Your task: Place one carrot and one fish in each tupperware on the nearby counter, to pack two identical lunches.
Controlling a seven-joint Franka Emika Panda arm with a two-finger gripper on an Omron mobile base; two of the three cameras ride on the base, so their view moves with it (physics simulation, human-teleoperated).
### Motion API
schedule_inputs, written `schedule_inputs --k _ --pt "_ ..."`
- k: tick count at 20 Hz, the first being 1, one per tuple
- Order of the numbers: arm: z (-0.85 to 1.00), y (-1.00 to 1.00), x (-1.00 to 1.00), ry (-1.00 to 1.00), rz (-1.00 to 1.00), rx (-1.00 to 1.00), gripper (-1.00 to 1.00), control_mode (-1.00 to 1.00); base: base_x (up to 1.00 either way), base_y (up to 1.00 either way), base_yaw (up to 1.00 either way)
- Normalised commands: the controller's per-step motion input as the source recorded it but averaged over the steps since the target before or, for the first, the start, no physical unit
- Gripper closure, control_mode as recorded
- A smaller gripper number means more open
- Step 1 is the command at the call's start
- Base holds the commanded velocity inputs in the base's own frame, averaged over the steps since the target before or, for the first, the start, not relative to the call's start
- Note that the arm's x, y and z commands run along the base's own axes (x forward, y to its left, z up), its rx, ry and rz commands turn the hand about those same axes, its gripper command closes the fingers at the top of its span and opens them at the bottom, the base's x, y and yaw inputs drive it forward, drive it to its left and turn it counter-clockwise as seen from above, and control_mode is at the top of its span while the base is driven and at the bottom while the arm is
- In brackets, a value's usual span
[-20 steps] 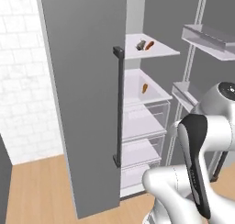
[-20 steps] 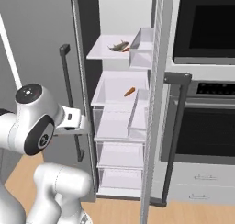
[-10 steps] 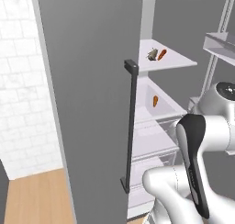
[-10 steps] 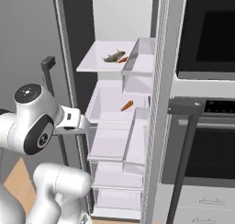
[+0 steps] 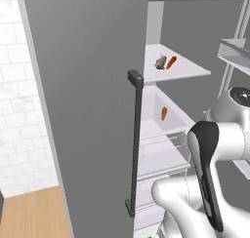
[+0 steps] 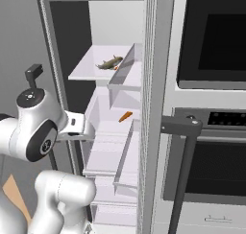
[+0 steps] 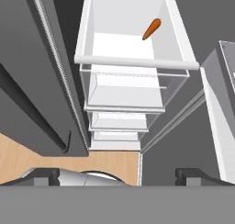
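The fridge stands open. On its upper shelf (image 5: 183,72) lie a silvery-grey fish (image 5: 160,62) (image 6: 109,63) and an orange carrot (image 5: 171,62). A second carrot (image 5: 164,113) (image 6: 125,116) (image 7: 151,29) lies in the white drawer (image 7: 92,30) one level down. My gripper (image 7: 118,176) hangs above and in front of that drawer, open, its two fingertips (image 7: 46,177) far apart with nothing between them. The tupperware and the counter are out of view.
The grey fridge door (image 5: 83,110) with its dark vertical handle (image 5: 134,144) stands close on the left. A built-in oven (image 6: 211,36) with a bar handle (image 6: 185,127) flanks the fridge on the right. Lower drawers (image 7: 121,126) stack below, over wood floor (image 7: 27,154).
The whole picture has shifted and the fridge looms larger, so the base has driven closer. The food inside lies as before. The gripper has stayed open.
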Motion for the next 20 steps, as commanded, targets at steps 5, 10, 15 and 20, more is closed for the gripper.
schedule_inputs --k 5,10,15,20 --pt "-0.5 0.0 0.28 -0.09 -0.01 -0.03 -1.0 -1.0 0.0 0.0 0.0" --pt "-0.56 -0.01 0.52 -0.03 0.0 0.0 -1.0 -1.0 0.0 0.0 0.0" --pt "-0.49 -0.04 0.55 -0.08 0.0 0.03 -1.0 -1.0 0.0 0.0 0.0" --pt "-0.17 -0.21 0.52 -0.03 -0.07 0.02 -1.0 -1.0 0.0 0.0 0.0"
